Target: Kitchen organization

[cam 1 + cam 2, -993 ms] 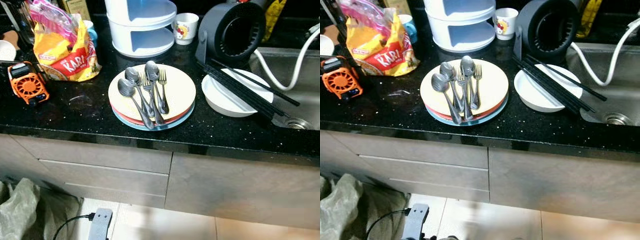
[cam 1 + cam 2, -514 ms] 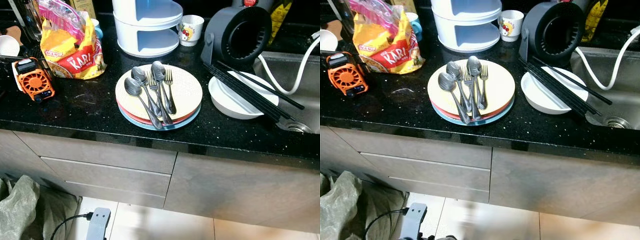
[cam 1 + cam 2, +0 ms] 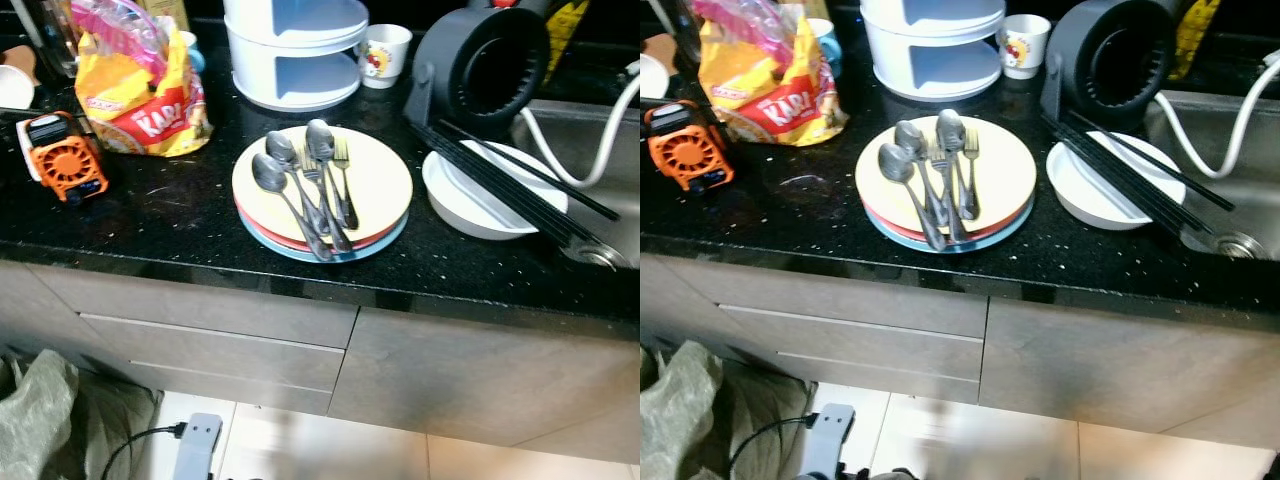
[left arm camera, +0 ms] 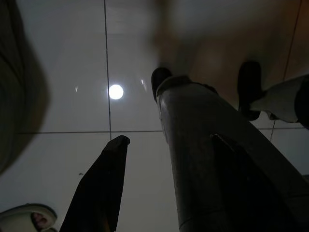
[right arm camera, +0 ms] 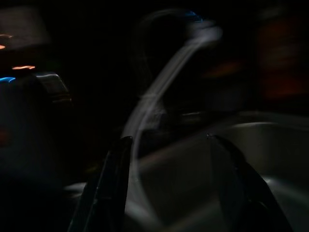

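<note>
Counter inventory, as I am seeing it from the head cameras:

- Black speckled countertop [image 3: 150, 215], above grey drawers [image 3: 215, 345].
- Stack of plates [image 3: 375, 185], cream on top, red and blue beneath, sitting mid-counter.
- Three spoons [image 3: 285, 190] and two forks [image 3: 343, 180], lying together on the top plate.
- White bowl [image 3: 480, 205], right of the stack, with black chopsticks [image 3: 510, 185] lying across it.
- Sink [image 3: 600, 170] at far right, a white hose [image 3: 570, 170] trailing into it.
- Yellow snack bag [image 3: 140, 100] and orange fan [image 3: 60, 165], left.
- White tiered rack [image 3: 295, 50] and cartoon cup [image 3: 385, 55], far side.

Left gripper [image 4: 169, 193] is hanging over floor tiles, fingers spread. Right gripper [image 5: 169, 193] is moving in darkness near the sink, fingers apart.
</note>
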### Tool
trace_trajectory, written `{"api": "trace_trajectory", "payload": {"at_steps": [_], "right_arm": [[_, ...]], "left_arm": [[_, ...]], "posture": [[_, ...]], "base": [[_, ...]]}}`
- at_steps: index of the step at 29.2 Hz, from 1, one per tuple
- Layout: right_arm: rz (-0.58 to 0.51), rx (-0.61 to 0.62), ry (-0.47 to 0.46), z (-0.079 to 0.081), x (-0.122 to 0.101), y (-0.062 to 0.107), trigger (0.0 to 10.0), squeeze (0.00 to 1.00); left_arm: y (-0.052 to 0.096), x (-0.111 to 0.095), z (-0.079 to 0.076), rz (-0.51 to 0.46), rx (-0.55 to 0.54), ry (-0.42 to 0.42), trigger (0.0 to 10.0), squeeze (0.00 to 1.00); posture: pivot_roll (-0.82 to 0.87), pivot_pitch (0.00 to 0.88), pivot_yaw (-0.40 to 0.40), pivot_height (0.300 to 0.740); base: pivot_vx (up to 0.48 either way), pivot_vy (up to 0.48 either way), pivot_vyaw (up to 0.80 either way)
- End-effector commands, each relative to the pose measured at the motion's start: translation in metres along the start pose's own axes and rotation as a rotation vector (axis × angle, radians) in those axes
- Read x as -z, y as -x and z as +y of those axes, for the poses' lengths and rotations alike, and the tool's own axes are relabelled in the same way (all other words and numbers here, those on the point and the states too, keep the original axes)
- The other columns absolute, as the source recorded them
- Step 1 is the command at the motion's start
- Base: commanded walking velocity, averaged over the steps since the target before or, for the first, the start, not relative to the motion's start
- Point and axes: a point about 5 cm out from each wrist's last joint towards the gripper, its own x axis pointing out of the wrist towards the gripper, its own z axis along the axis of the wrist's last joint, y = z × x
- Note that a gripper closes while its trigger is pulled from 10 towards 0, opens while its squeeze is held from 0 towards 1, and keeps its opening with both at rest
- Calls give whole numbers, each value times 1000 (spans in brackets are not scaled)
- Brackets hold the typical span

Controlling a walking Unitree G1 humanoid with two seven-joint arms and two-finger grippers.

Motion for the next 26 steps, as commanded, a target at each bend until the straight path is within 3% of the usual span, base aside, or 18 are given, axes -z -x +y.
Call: {"api": "trace_trajectory", "payload": {"at_steps": [1,4,5,6,7,9,12,18,26], "right_arm": [[3,-68,-59,8,-4,-1,10000,0],[-16,-342,-292,51,-12,0,10000,0],[-16,-342,-292,51,-12,0,10000,0],[-18,-502,-355,75,-11,8,10000,0],[-18,-502,-355,75,-11,8,10000,0],[-2,-658,-375,98,-6,19,10000,0],[22,-797,-409,119,-2,31,10000,0],[31,-882,-453,135,-5,33,10000,0],[31,-905,-455,139,-6,35,10000,0]], "left_arm": [[1,20,-6,70,22,13,10000,0],[1,21,-6,72,24,21,10000,0],[1,21,-6,72,24,21,10000,0],[1,22,-7,71,28,35,10000,0],[1,22,-7,71,28,35,10000,0],[1,22,-6,68,26,45,10000,0],[1,22,-6,67,19,43,10000,0],[1,22,-5,62,12,48,10000,0],[1,22,-5,64,13,55,10000,0]], "posture": [[34,136,10,740],[39,140,2,740],[39,140,2,740],[42,140,1,740],[42,140,1,740],[50,139,3,740],[53,138,2,740],[61,136,1,740],[63,139,-3,740]], "base": [[0,0,0],[0,0,0],[0,0,0],[0,-262,0],[0,-262,0],[0,-270,0],[0,-281,0],[0,-318,0],[0,-343,0]]}}
